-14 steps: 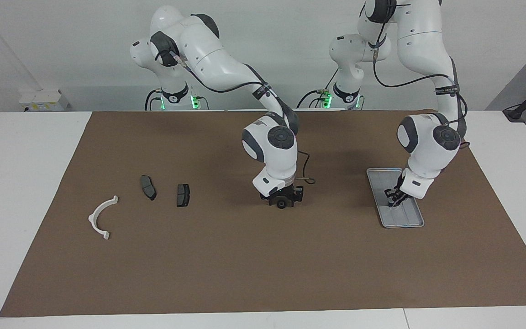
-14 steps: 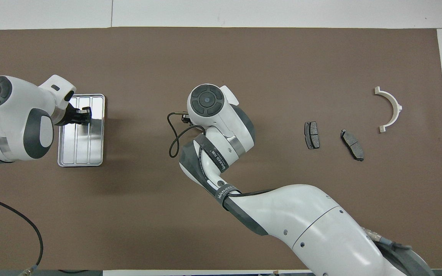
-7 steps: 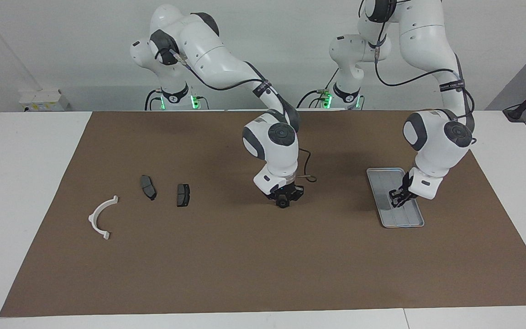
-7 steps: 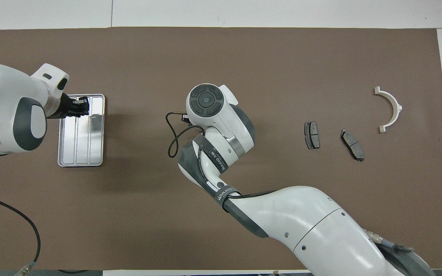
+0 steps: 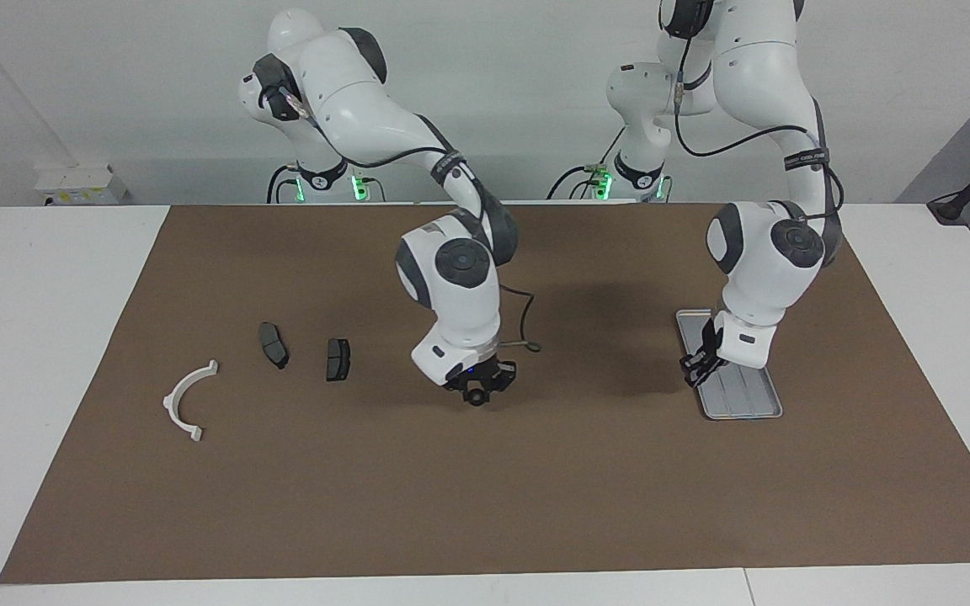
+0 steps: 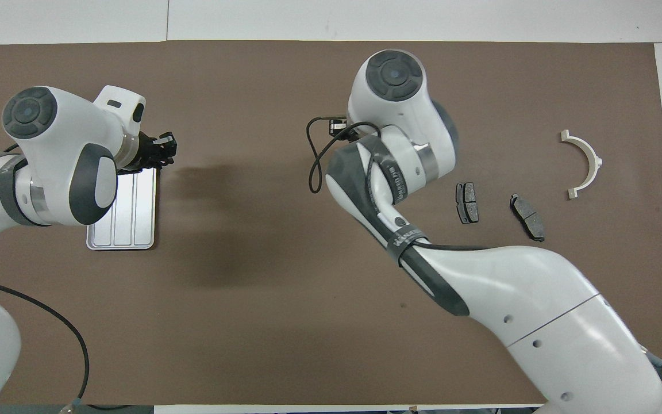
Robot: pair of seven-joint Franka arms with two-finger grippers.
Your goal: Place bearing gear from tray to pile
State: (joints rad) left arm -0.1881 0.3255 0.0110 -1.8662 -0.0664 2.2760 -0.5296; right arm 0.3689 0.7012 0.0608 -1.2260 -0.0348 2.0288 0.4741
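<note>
Brown mat [image 5: 485, 471]: tray [image 5: 746, 400] lengthwise away from robots; left jaws most likely gripping a small item, right jaws gripping bearing gear [image 5: 477, 397].

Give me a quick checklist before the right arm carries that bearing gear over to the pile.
1. Bearing gear gripped by right gripper: ok, shut on it.
2. Gear lifted off the mat: ok.
3. Pile in place, brake pads and white bracket: ok.
4. Free mat beside the pads for set-down: ok.
5. Left gripper out of the way at the tray, most likely holding a small item: ok.
</note>
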